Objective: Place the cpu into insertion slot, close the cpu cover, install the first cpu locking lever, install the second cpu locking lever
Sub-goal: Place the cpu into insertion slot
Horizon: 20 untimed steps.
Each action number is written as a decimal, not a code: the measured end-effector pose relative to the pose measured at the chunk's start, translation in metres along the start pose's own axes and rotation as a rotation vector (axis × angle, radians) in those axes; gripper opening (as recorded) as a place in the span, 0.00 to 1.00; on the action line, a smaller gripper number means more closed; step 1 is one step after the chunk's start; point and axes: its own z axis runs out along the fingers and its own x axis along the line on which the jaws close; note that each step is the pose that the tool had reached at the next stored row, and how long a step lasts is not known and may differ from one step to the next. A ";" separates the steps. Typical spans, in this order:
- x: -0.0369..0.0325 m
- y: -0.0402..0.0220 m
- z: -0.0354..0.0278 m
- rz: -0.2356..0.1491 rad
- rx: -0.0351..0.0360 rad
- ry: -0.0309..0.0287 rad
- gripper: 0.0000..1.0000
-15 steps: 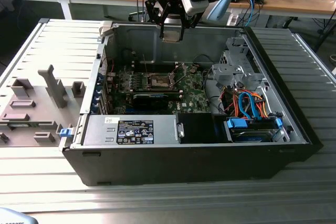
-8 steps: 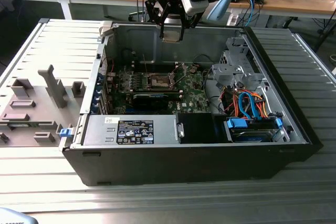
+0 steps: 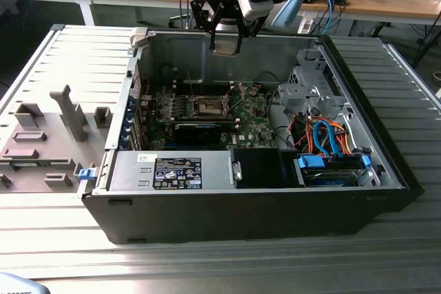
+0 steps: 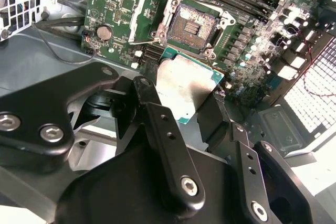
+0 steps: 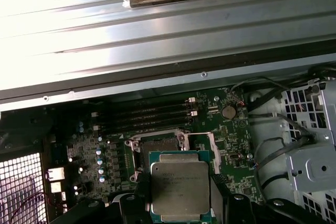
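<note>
Second wrist view: the tool (image 4: 185, 109) clamps the cpu (image 4: 184, 82) near the open insertion slot (image 4: 197, 24); a tilted or offset seating could damage both.

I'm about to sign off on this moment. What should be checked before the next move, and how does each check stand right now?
1. cpu gripped in the hand, a finger on each of two opposite edges: ok.
2. slot empty, dark centre bare: ok.
3. cover swung open, off the slot: ok.
4. cpu seated in slot: not ok; it is held above the board.
5. cpu lined up squarely over the slot: not ok.
</note>
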 end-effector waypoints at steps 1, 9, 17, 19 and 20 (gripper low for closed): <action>0.0000 0.0000 0.0000 0.001 0.0000 0.0000 0.54; 0.0000 0.0000 0.0000 0.009 -0.0002 -0.0007 0.54; 0.0000 0.0000 0.0000 0.015 -0.0003 -0.0013 0.54; 0.0000 0.0000 0.0000 0.017 -0.0004 -0.0014 0.54; 0.0000 0.0000 0.0000 0.018 -0.0004 -0.0015 0.54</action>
